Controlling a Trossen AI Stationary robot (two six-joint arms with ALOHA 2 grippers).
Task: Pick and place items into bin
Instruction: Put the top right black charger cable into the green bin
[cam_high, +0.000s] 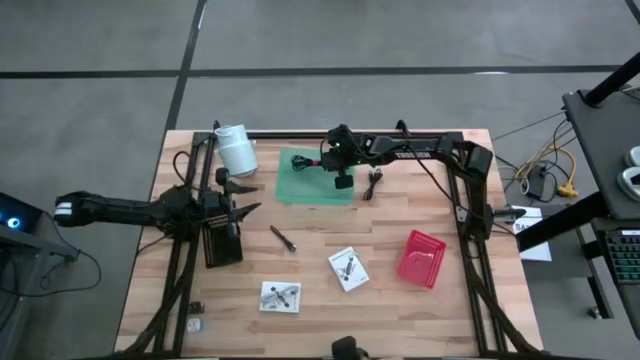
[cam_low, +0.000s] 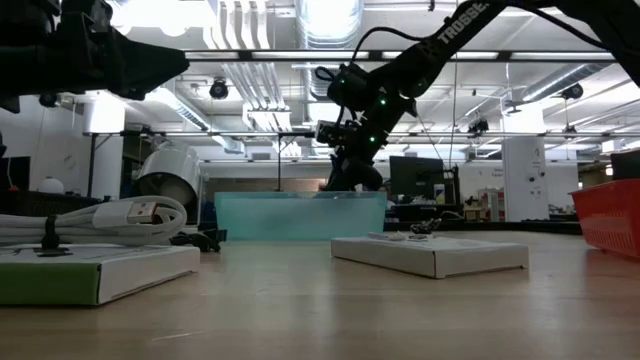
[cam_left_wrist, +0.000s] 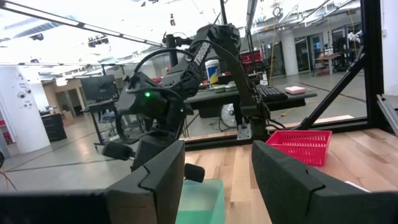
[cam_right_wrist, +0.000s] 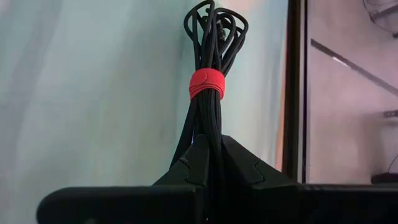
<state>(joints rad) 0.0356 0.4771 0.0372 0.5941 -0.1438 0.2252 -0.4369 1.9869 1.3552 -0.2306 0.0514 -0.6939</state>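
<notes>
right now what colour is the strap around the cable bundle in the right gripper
Red, wrapped round the black cable bundle; the strap shows best in the right wrist view.

In the right wrist view, the coiled black cable bundle with a red strap disappears between the right pincer's closed fingers, so its lower end is hidden. The translucent green bin runs past that picture's edges. From above, the dark hardware in the small white-clear packets is too small to identify. Two tiny objects near the wooden desk's left front corner cannot be made out.
</notes>
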